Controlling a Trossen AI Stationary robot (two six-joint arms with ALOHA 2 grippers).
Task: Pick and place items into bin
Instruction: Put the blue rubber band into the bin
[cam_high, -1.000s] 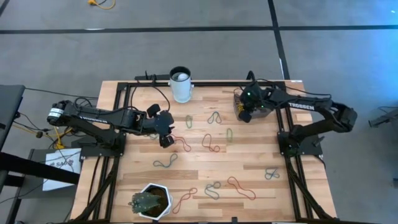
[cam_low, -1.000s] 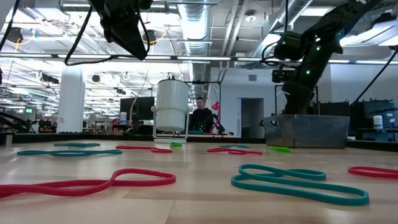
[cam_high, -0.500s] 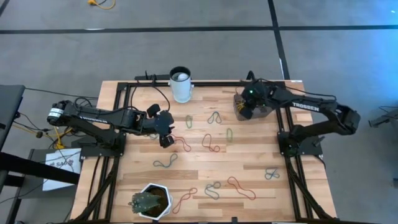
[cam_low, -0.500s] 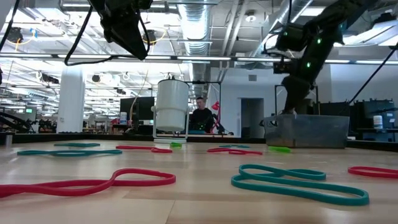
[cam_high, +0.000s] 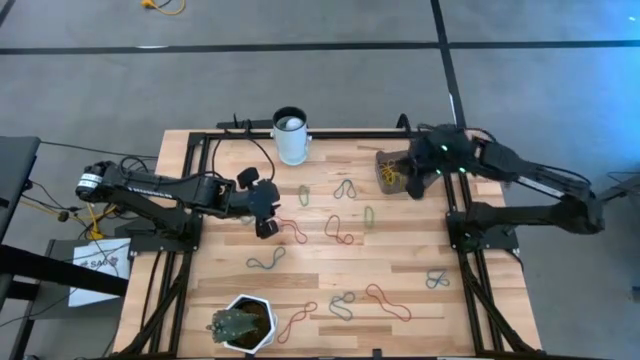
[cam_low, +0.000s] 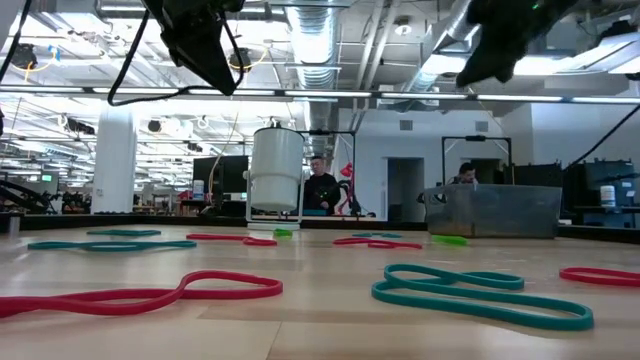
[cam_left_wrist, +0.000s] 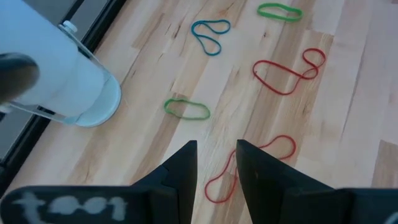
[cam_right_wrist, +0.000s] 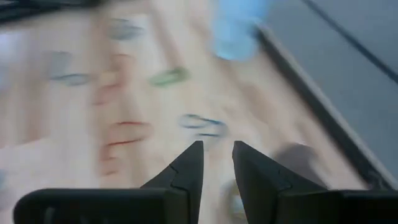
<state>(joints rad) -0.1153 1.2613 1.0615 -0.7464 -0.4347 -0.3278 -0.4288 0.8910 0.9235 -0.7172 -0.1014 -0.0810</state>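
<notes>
Several rubber-band items lie flat on the wooden table: a red one (cam_high: 292, 232) just beside my left gripper, another red (cam_high: 340, 230), green ones (cam_high: 368, 214), a teal one (cam_high: 265, 262), and more near the front edge (cam_high: 387, 302). The bin (cam_high: 388, 168) stands at the far right with bands inside. My left gripper (cam_high: 266, 222) hovers open above the table, its fingers over the red band (cam_left_wrist: 283, 142). My right gripper (cam_high: 412, 183) hangs open and empty in the air by the bin's right side, high above it (cam_low: 478, 72).
A white cup (cam_high: 290, 135) stands at the far edge, left of centre. A white hexagonal plant pot (cam_high: 245, 322) sits at the near edge. Black frame rails (cam_high: 190, 200) run along both sides. People stand in the room behind the bin (cam_low: 495, 210).
My right gripper has risen out of the bin and drawn back toward the table's right edge, fastest in the last half second. The bin and the bands on the table have stayed where they were.
</notes>
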